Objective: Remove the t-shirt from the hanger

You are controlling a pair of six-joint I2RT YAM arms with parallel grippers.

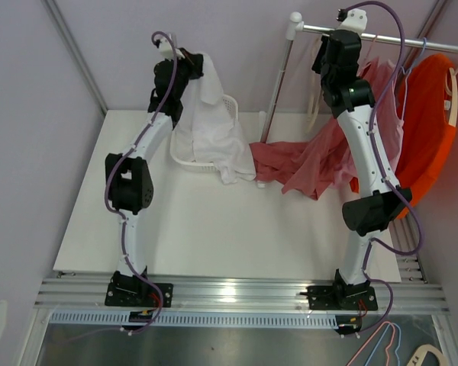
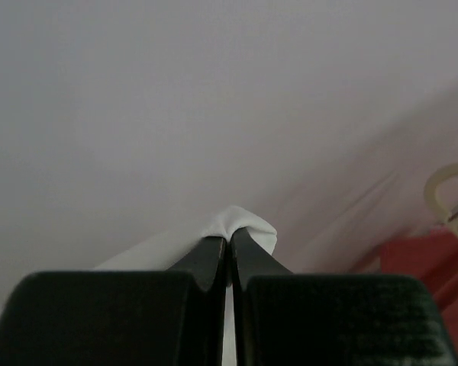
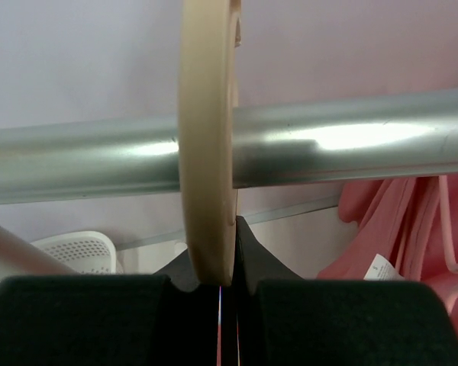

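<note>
We hold one white t-shirt pinched tight in our left gripper, and it drapes below over one white basket. One steel rail crosses just beyond our right gripper, which is clamped on one cream hanger hook. To its lower right, one small tag is too blurred to read.

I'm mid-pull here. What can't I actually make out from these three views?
- Right wrist: only the hanger hook over the rail shows; the rest is cut off below the frame.
- Top view: that grip sits hidden behind the right arm.
- Left wrist: only a pinched fold of white t-shirt shows; the rest is behind the jaws.
</note>
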